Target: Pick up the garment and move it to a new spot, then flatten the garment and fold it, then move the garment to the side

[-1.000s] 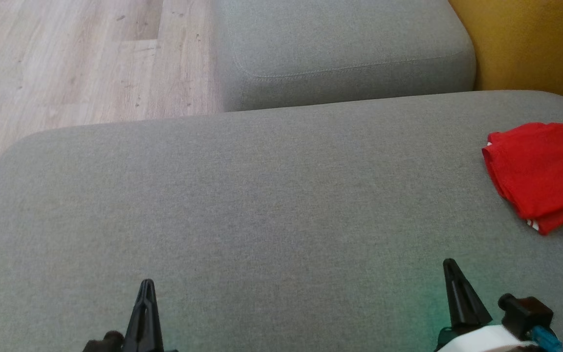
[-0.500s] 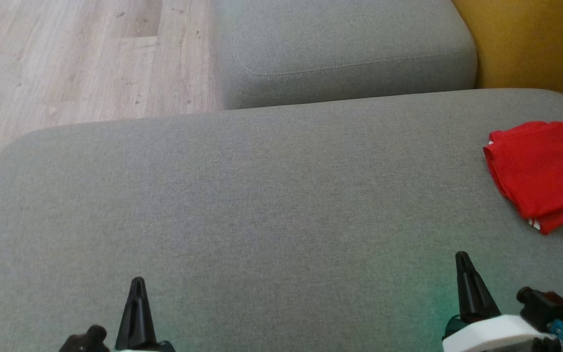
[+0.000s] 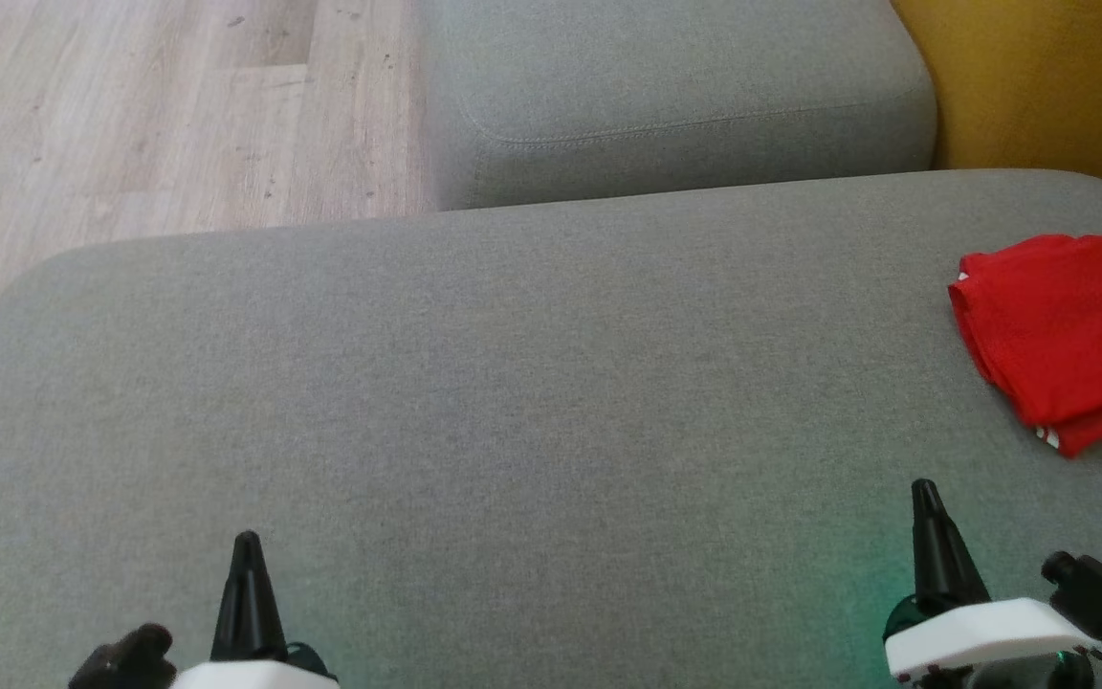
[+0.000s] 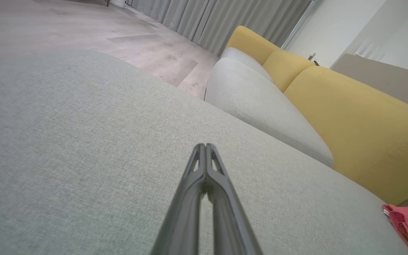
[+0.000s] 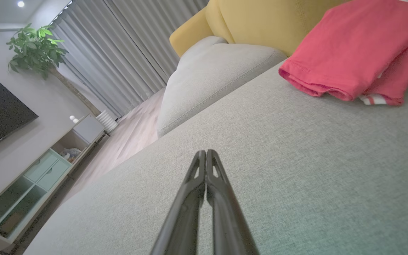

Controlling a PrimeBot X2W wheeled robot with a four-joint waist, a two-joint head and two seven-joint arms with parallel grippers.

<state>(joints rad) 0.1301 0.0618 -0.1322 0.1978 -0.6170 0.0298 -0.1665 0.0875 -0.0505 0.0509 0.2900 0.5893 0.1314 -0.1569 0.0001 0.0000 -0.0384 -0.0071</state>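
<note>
Garment (image 3: 1063, 335) folded, edge pointing left; left gripper (image 3: 247, 542), right gripper (image 3: 925, 490) closed, empty

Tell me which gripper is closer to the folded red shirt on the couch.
Right. The right gripper lies short of the red shirt, nearer the robot, not touching. The left gripper sits far off across the grey cushion, on the robot's left.
</note>
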